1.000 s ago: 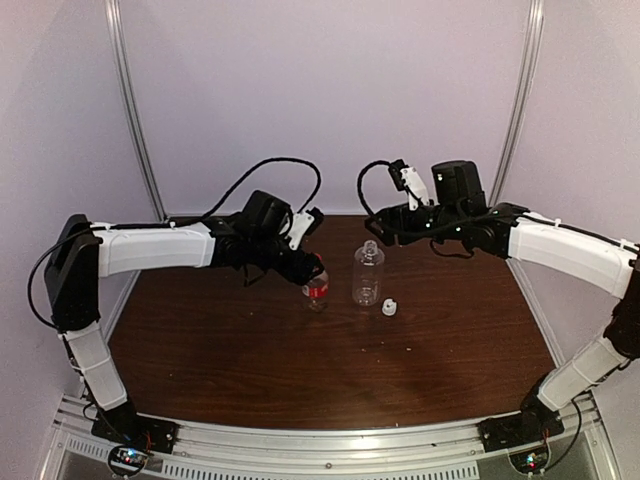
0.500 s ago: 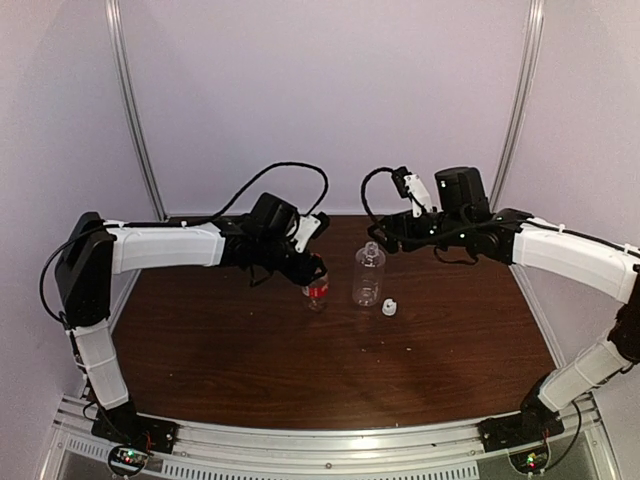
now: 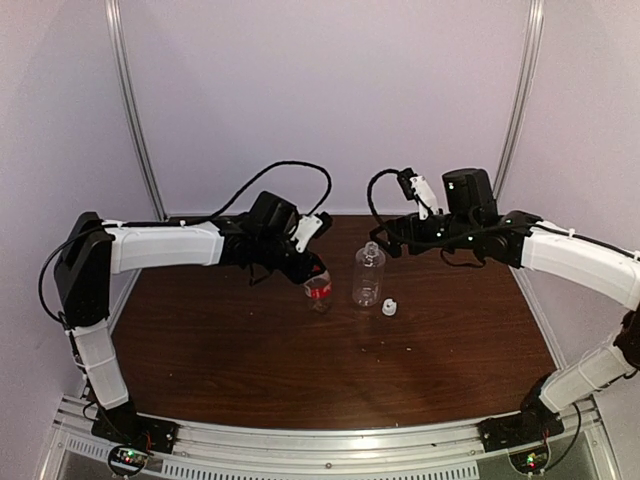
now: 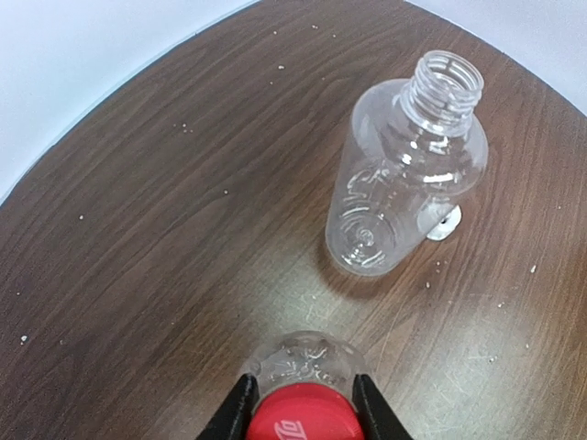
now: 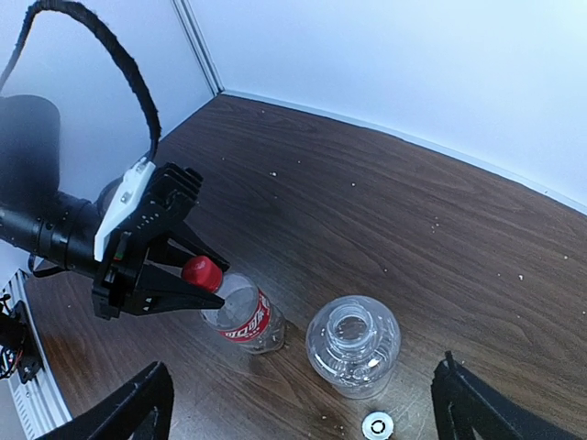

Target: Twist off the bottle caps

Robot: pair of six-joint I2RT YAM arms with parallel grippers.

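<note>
A short clear bottle with a red label band stands mid-table and carries a red cap. My left gripper reaches in from the left and is shut on that red cap, one black finger pressed to each side. Just right of it stands the taller unlabelled bottle, its neck open. Its white cap lies on the table beside its base. My right gripper hovers behind and above the tall bottle, wide open and holding nothing.
Both bottles stand on a dark wooden table with pale walls behind and at the sides. Black cables loop above both wrists. The arm bases sit on a metal rail at the near edge.
My left gripper's jaws have closed in onto the red cap. The right gripper has opened wider and drifted slightly right and down, away from the tall bottle.
</note>
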